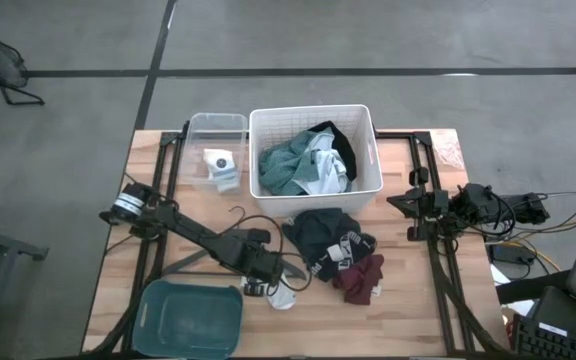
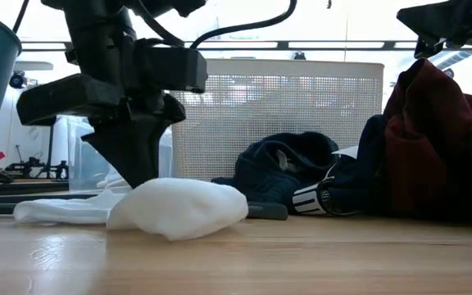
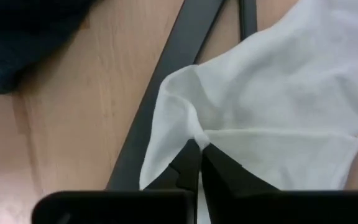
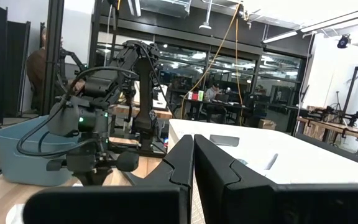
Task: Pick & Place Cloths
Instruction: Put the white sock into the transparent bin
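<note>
item: white cloth [image 1: 282, 296], on the table between teal bin [image 1: 190, 318] and maroon cloth [image 1: 362, 278]. left gripper [image 3: 199, 147] directly above it, jaws pinched shut on a fold at its near edge; fabric trails away beyond the fingertips. right gripper [image 4: 193, 152] closed, empty, well apart beside white basket [image 1: 364, 125].

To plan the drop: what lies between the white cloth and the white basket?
In the high view, the black hanger, the left gripper and its cables, the edge of the navy cloth and bare table lie between white cloth and white basket.
</note>
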### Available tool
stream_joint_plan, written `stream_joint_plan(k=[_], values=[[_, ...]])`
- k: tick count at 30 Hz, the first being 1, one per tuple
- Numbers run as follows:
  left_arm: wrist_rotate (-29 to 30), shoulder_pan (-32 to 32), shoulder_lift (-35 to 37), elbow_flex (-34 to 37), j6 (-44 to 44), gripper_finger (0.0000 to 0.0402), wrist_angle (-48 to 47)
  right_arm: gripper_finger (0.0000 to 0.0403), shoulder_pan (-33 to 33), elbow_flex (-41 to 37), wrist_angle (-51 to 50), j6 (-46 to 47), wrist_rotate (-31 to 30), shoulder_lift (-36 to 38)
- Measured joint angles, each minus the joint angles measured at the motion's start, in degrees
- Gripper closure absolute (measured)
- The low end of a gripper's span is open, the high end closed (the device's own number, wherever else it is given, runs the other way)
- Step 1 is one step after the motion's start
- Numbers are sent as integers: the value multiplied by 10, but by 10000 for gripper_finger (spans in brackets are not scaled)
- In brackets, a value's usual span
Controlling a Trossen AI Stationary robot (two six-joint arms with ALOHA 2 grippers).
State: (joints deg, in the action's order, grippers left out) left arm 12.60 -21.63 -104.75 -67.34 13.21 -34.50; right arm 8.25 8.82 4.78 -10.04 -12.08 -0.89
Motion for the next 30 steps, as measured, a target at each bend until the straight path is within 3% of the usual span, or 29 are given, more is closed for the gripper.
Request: stream_joint_plan(k=[10,19,30], values=[[8,-15,1,-125,14,394,-193,394,0,0,0,0,0,0],[77,-42,1,-255,44,393,-363,394,0,0,0,0,0,0],[121,-51,1,-339,133,392,-560,394,0,0,0,0,0,0]])
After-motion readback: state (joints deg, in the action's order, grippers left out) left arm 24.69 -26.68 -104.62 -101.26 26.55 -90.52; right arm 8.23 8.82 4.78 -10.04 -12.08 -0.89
